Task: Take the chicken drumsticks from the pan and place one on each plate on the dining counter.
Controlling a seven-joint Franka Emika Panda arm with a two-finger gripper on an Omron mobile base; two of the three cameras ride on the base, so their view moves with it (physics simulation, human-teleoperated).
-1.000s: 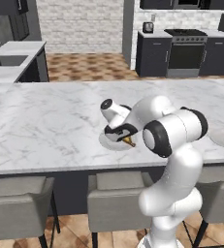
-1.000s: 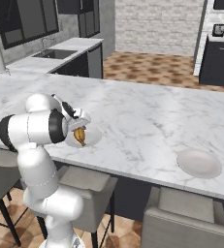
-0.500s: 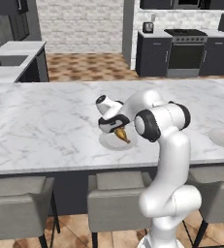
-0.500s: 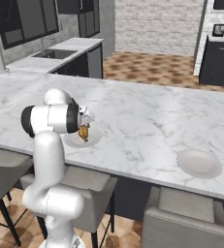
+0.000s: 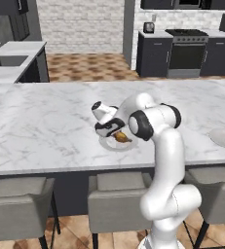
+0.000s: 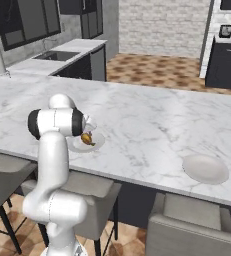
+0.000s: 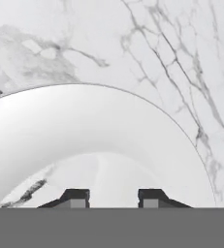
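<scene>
Hovering low over a flat round pale plate (image 5: pixel 115 144), the two-finger gripper (image 5: pixel 115 134) is open near a golden-brown chicken drumstick (image 5: pixel 121 137). Its fingers (image 7: pixel 76 197) are holding nothing above the white marble dining counter (image 5: pixel 46 121).

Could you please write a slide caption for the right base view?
Gripper hovering near a chicken drumstick on the near plate on the dining counter; second plate sits bare.

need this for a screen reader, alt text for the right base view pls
A white robot arm holds its gripper low over a plate with a drumstick on a marble counter. A second plate lies farther right, stools below.
</scene>
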